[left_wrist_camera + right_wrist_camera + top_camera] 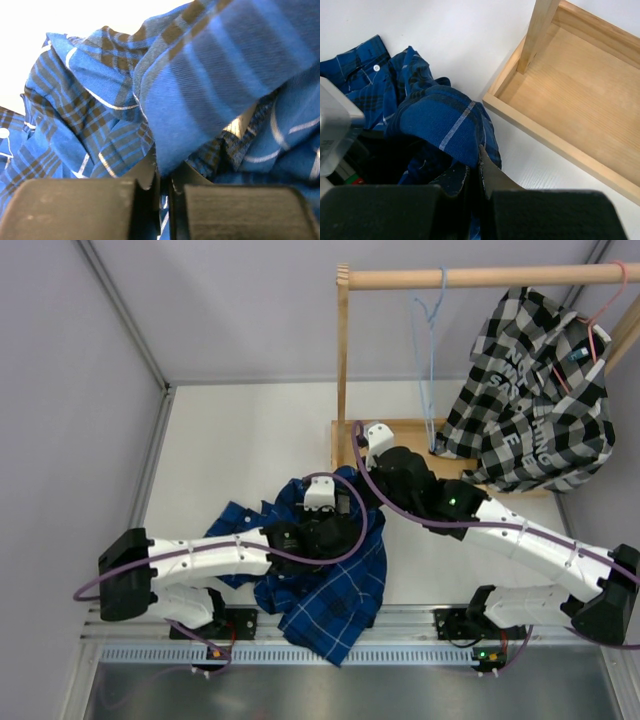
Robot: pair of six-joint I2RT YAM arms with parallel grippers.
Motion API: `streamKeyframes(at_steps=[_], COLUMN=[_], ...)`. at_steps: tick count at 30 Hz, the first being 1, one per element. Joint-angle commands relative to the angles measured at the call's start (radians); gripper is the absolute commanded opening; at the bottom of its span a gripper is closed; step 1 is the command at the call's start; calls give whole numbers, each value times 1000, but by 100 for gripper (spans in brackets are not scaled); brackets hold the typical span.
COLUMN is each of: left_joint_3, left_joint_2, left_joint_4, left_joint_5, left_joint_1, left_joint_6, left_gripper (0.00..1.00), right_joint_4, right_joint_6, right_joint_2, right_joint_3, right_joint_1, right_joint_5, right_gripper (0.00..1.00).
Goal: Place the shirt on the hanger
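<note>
The shirt lies crumpled in a heap on the white worktop, between the two arms and near their bases, with its lower edge reaching the metal rail at the near side. Left claw: jaws nearly closed, with a fold of the blue plaid fabric pinched between them; the cloth rises from the jaws and fills most of the left wrist view. Right claw: jaws nearly closed on a raised fold at the far right edge of the heap, just beside the corner of the wooden base tray. A white button shows on the fabric to the left of that fold. The hanger hangs by its hook from the wooden rail of the rack, bare, well apart from the shirt. To its right on the same rail, a black-and-white checked shirt hangs on a pink hanger. The rack post stands upright in the tray
</note>
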State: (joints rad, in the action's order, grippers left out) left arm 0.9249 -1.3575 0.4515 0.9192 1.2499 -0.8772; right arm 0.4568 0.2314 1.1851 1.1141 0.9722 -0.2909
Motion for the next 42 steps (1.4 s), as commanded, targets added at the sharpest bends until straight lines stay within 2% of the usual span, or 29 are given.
streamKeyframes(at_steps=[1,3,5,8,10,11,14,17,21,22,24,25,27,29,31,32,37,42], left_joint_3=[-27,-38,-38,-24,-15,-14,-1,25,51,52,55,52,49,43,38,37,20,-9], left_joint_2=[84,155,231,315,356,389,432,446,448,448,445,439,433,426,417,414,417,428], left_joint_4=[-34,-31,-16,47,73,96,116,128,135,135,135,135,134,135,134,135,133,128], left_joint_5=[-9,-38,-107,-208,-259,-308,-394,-436,-456,-456,-453,-451,-451,-453,-459,-464,-464,-457], left_joint_1=[-1,-1,-1,-4,-7,-12,-23,-26,-27,-27,-27,-27,-27,-27,-27,-27,-27,-27], left_joint_6=[50,121,189,231,241,244,253,267,270,268,262,256,250,239,236,234,233,221], left_gripper=[0,0,0,0,0,0,0,0,0,0,0,0,0,0,0,0,0,0], right_joint_4=[-56,-56,-56,-53,-37,-26,42,134,290,316,361,368,368,375,379,379,376,375], right_joint_6=[14,20,22,14,11,5,-20,-39,-102,-122,-187,-223,-268,-259,-239,-207,-170,-158], right_joint_2=[-22,-36,-62,-114,-143,-174,-226,-265,-242,-210,-174,-126,-93,-36,-1,33,82,103], right_joint_3=[-11,-20,-28,-23,-4,6,76,183,375,445,501,574,588,633,661,668,693,682], right_joint_1=[-35,-50,-53,-53,-55,-55,-55,-55,-55,-55,-66,-88,-127,-235,-297,-325,-354,-372], right_joint_5=[-2,9,19,71,125,145,219,193,-35,-150,-230,-317,-324,-222,-75,-58,-19,-83], right_gripper=[0,1,16,47,56,69,77,77,76,76,77,78,78,77,75,71,66,59])
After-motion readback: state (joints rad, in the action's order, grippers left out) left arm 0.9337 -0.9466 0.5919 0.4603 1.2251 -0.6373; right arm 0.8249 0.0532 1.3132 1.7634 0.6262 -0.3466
